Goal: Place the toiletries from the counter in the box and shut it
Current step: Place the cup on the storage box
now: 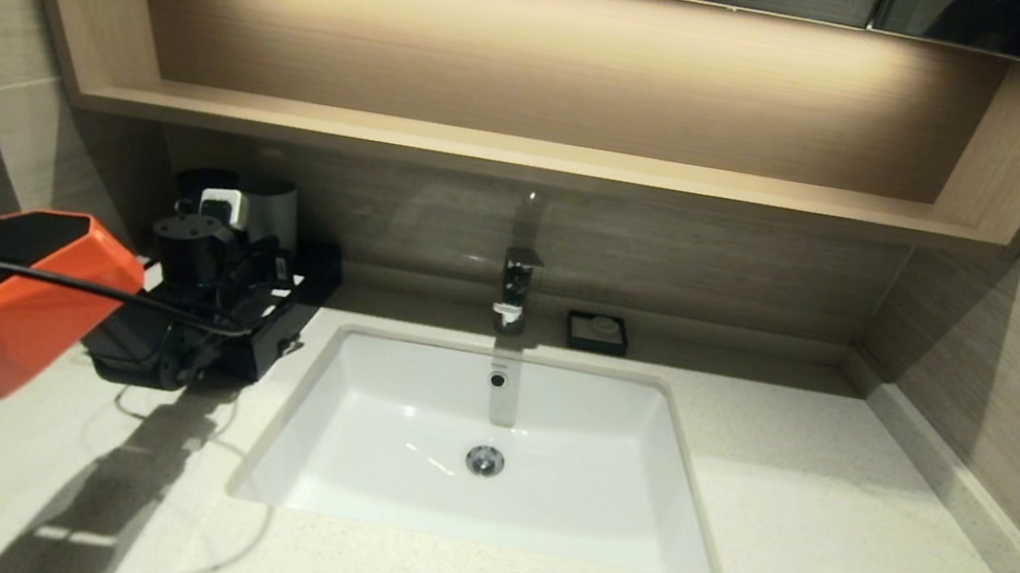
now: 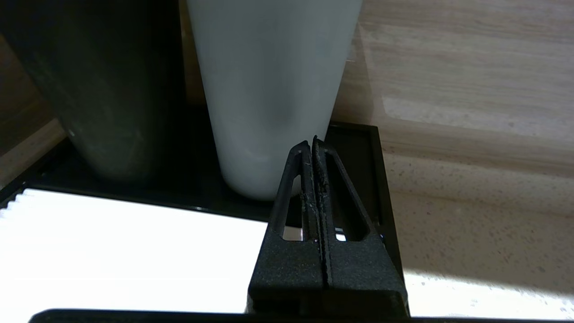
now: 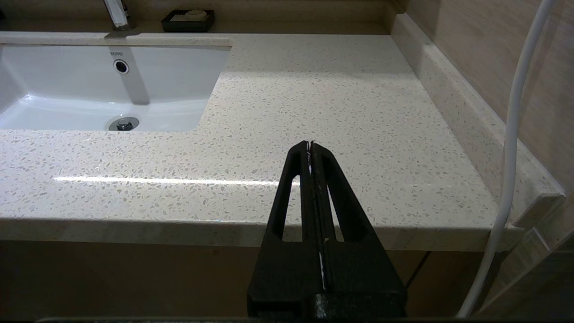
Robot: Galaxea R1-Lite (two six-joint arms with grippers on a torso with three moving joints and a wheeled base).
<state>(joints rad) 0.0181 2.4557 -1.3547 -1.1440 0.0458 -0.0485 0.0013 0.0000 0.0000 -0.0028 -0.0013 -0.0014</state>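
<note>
The black box [image 1: 296,313] lies on the counter [image 1: 836,538] at the back left, beside the sink. Its white top panel [image 2: 134,251] fills the near part of the left wrist view. My left gripper [image 2: 312,142] is shut with nothing in it, low over the box's right end and just in front of a grey cup [image 2: 269,89]. My right gripper [image 3: 310,144] is shut and empty, hovering at the counter's front edge on the right; the head view does not show it. The toiletries are out of view. The left arm hides whether the box's drawer is open or closed.
A dark cup [image 2: 103,89] stands beside the grey one at the back of the box. The white sink [image 1: 486,445] sits mid-counter, with a faucet [image 1: 515,289] and a small black soap dish [image 1: 597,332] behind it. A wooden shelf [image 1: 529,156] runs above. A white cable [image 3: 511,157] hangs at right.
</note>
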